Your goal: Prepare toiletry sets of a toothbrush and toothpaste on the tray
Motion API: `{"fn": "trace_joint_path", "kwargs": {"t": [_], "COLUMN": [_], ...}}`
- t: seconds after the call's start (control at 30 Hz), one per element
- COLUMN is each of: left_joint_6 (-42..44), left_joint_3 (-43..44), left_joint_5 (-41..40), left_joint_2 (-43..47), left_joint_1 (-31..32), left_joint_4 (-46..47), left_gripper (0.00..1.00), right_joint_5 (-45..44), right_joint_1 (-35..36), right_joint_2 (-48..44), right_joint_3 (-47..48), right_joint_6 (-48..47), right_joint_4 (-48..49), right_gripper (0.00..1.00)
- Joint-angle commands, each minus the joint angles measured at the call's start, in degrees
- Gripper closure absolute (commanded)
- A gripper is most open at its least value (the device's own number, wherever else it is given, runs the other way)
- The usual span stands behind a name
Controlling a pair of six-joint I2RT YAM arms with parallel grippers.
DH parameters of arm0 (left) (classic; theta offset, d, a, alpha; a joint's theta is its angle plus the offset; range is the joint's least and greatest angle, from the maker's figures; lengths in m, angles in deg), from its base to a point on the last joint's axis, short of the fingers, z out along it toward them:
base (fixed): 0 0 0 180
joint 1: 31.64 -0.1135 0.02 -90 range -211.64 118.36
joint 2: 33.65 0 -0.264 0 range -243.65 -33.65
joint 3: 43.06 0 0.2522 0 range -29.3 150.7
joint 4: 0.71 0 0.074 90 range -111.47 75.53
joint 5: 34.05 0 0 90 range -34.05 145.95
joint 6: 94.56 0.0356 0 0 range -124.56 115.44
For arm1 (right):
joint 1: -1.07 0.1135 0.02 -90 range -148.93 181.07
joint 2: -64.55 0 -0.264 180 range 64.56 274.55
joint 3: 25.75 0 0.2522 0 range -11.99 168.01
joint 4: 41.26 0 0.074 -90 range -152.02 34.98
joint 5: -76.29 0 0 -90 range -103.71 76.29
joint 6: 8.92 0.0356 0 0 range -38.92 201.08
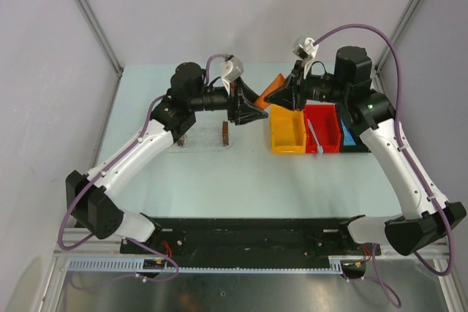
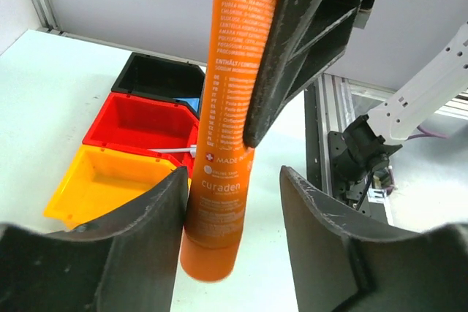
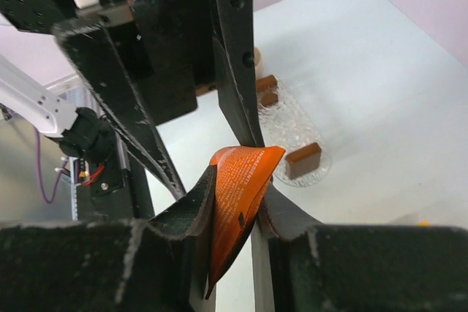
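Orange glossy toothpaste tube (image 2: 223, 210) (flat, printed) sits pinched in the right gripper (image 3: 238, 195), the left gripper (image 2: 234, 180) spread around it.

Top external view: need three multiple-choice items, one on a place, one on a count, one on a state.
1. Where does the toothbrush lie?
A) red bin
B) yellow bin
C) black bin

2. How many bins stand in the row?
A) two
B) four
C) three

3. Which pincer clamps the orange toothpaste tube?
A) left pincer
B) right pincer
C) neither

Answers:
1 A: the toothbrush lies lengthwise in the red bin.
2 C: the yellow bin, red bin and black bin sit side by side.
3 B: the right pincer pinches the tube's flat end, while the left pincer's fingers stand apart around the cap end.
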Motion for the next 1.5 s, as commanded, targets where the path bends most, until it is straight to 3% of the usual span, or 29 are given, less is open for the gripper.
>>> {"fn": "trace_joint_path", "kwargs": {"t": [0.0, 0.03, 0.2, 0.4, 0.7, 0.97, 1.47], "left_joint_6": [0.36, 1.15, 3.88, 5.63, 7.31, 9.51, 10.47], "left_joint_3": [1.61, 1.78, 3.18, 7.23, 11.19, 9.25, 6.27], "left_joint_5": [2.84, 3.19, 6.53, 11.01, 16.38, 18.22, 17.7], "left_joint_2": [3.42, 3.77, 5.71, 4.39, 0.26, -0.88, -2.81], "left_joint_1": [-1.5, -1.76, -3.52, -3.96, -3.87, -2.29, -0.09], "left_joint_4": [0.44, 0.17, -2.91, -4.4, -6.25, -6.6, -7.57], "left_gripper": [0.4, 0.34, 0.24, 0.21, 0.2, 0.21, 0.39], "right_joint_5": [-5.34, -5.95, -5.78, -0.95, -1.03, -1.91, -4.46], "right_joint_1": [-0.17, -0.26, 0.0, 2.1, 7.47, 9.84, 10.99], "right_joint_2": [-1.88, -2.31, -3.11, -2.93, -1.09, 0.67, 1.11], "right_joint_3": [2.28, 2.2, 1.93, 1.84, 1.84, 2.72, 3.16], "right_joint_6": [-7.0, -7.79, -14.21, -19.49, -23.27, -24.06, -24.41], "right_joint_4": [-4.93, -5.72, -10.99, -16.53, -20.32, -20.32, -19.7], "right_gripper": [0.98, 0.98, 0.98, 0.98, 0.97, 0.98, 0.98]}}
